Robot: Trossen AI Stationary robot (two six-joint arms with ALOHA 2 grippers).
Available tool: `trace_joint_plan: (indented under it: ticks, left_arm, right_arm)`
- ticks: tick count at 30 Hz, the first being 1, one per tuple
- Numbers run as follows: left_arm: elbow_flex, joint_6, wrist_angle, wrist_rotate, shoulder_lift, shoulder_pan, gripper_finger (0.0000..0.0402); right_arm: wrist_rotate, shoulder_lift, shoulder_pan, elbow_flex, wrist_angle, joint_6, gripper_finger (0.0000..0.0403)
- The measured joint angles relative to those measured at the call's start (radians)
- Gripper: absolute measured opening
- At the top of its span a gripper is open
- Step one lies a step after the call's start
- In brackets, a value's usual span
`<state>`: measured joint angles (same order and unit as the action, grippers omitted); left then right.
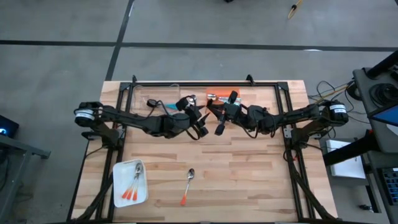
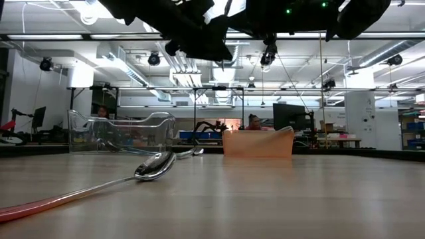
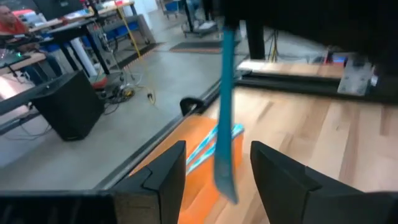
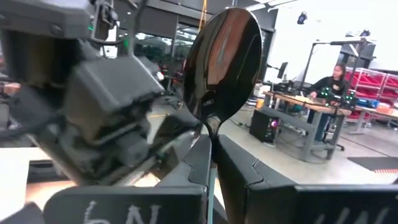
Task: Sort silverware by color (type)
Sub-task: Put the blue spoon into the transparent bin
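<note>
fingers of the right gripper pinch a dark spoon; left gripper fingers are spread around its teal handle. better to close squarely before the right lets go

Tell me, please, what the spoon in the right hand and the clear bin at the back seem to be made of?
The spoon clamped in the right hand has a dark bowl polished like a mirror, reflecting the room, so probably coated metal; its teal handle looks matte, perhaps plastic. The clear bin is transparent with glossy edges, likely hard plastic, since the room shows through it.
</note>
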<state>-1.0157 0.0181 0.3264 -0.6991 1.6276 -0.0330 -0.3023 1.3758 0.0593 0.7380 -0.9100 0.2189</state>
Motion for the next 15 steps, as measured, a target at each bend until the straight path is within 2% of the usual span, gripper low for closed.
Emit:
trace_joint_plan:
  ticks: [7,15]
  left_arm:
    - [0.001,0.032,0.041,0.0,-0.003,-0.001,0.0145]
    - [-0.002,0.028,0.042,0.0,-0.005,-0.001,0.0042]
  right_arm:
    - [0.0,0.0,0.0,0.0,-0.013,-0.042,0.0009]
    - [-0.002,0.0,0.0,0.0,-0.016,-0.05,0.0009]
